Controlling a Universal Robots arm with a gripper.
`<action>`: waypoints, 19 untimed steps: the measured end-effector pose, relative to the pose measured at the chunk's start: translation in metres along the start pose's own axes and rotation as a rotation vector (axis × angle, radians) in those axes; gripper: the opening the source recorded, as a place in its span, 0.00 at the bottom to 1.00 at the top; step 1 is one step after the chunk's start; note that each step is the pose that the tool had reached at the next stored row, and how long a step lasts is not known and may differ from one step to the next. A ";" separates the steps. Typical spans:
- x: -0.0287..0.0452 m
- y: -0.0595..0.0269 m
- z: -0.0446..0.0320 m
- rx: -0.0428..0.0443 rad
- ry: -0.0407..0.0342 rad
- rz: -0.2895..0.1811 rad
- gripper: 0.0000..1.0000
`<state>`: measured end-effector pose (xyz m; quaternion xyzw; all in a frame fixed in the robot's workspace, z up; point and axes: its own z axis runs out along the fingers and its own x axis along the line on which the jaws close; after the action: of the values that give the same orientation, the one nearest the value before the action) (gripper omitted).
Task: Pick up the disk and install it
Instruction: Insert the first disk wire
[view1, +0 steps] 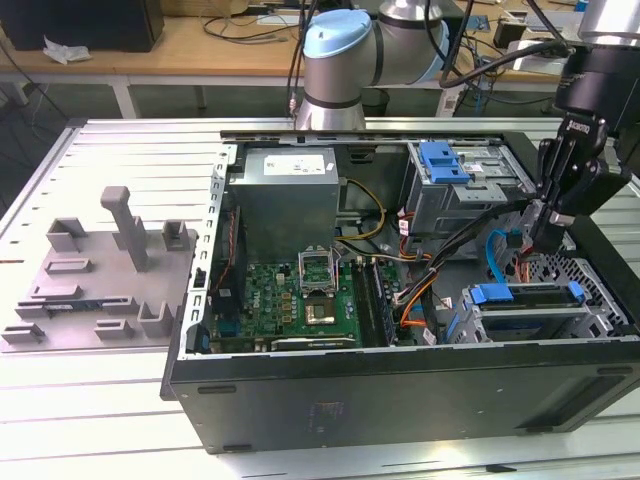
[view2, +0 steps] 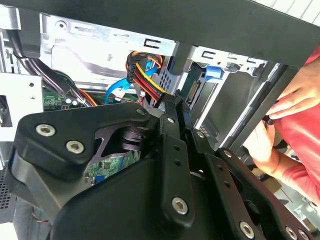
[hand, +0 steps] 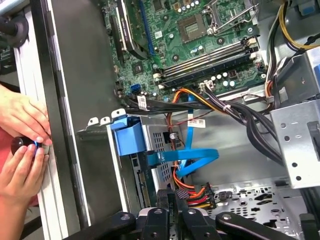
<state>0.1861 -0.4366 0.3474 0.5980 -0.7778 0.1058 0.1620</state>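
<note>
Disk is already sitting in its bay, blue carrier and all, in the corner of the case on the exterior view's right. End effector hangs just above it, fingers pinched around a cable plug, right by the orange-yellow power wires. Someone's hands are beside the case.
</note>
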 end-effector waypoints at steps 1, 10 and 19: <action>0.0023 -0.0004 0.0005 0.0009 -0.0060 0.000 0.16; 0.0142 -0.0012 0.0037 0.0044 -0.0438 0.000 0.16; 0.0294 0.0027 0.0067 0.0077 -0.0941 -0.001 0.16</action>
<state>0.1758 -0.4647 0.3523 0.6031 -0.7840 0.0805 0.1230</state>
